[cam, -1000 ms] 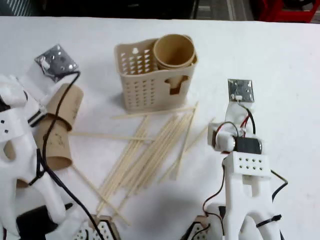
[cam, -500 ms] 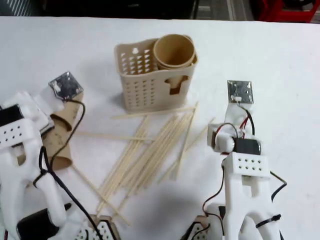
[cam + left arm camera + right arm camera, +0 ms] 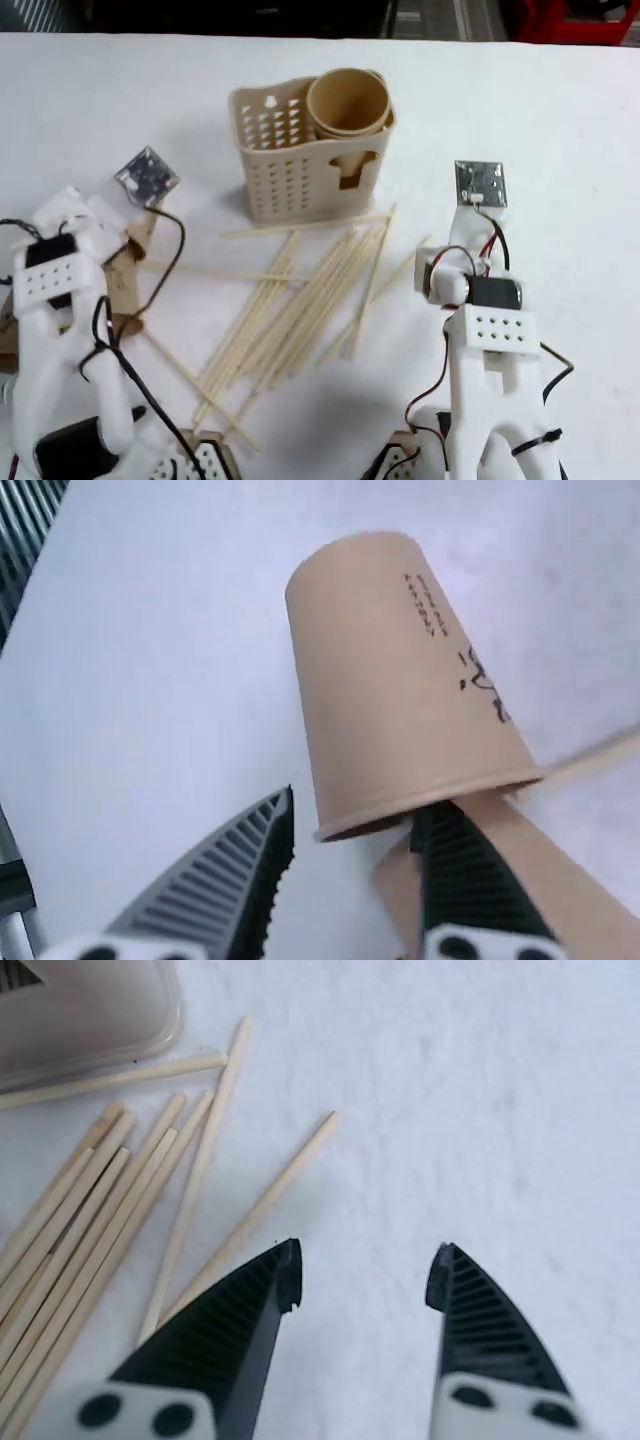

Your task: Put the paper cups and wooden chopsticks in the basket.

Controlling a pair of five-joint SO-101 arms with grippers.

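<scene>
You are setting up the cup grasp: left jaws are gaping wide, rim partly between them; close next. Right jaws are gaping wide too.

Nested paper cups stand in the basket, at its right end. The wooden chopsticks lie scattered on the table just in front of the basket. To the basket's front left, a lying cup overlaps a second cup below the left gripper. The right gripper is at the basket's front right, beside the chopsticks.
</scene>
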